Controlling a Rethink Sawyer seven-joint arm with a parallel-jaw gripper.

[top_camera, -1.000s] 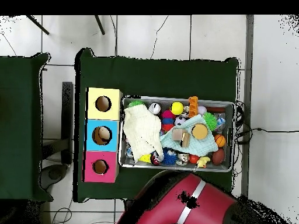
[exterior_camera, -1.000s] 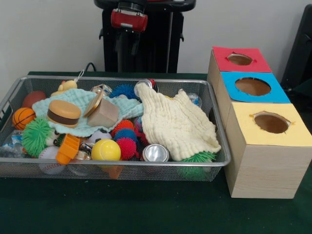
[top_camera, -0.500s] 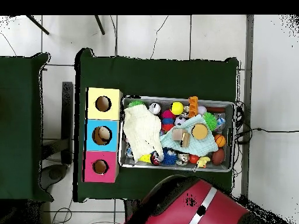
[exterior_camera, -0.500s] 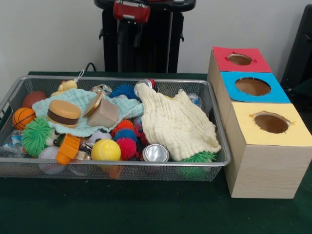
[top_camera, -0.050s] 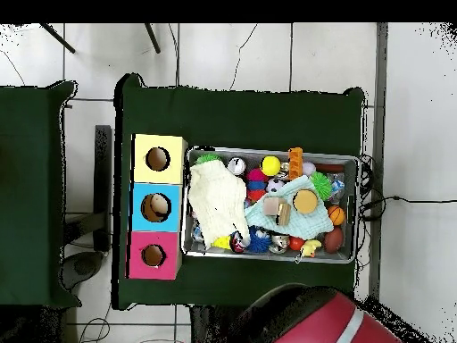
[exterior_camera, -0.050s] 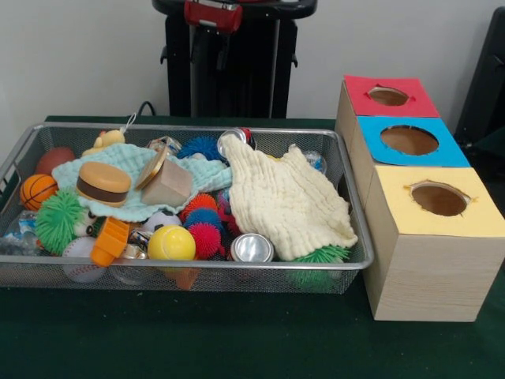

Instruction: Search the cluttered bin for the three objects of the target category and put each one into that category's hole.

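Three boxes: wooden, in a row just beside the silver wire-mesh bin – yellow-topped box, blue-topped box, red-topped box, each with a round hole in its top.
Bin contents: cream waffle-weave cloth draped toward the boxes' side; mint cloth toward the far end from the boxes, bearing a toy hamburger and a tan wooden block.
Front wall of bin: yellow ball, silver can, orange plastic piece – all close behind it.
Corner away from the boxes: small basketball, green spiky ball.
Gripper: red-and-black, high behind the bin; its fingers are spread wide.
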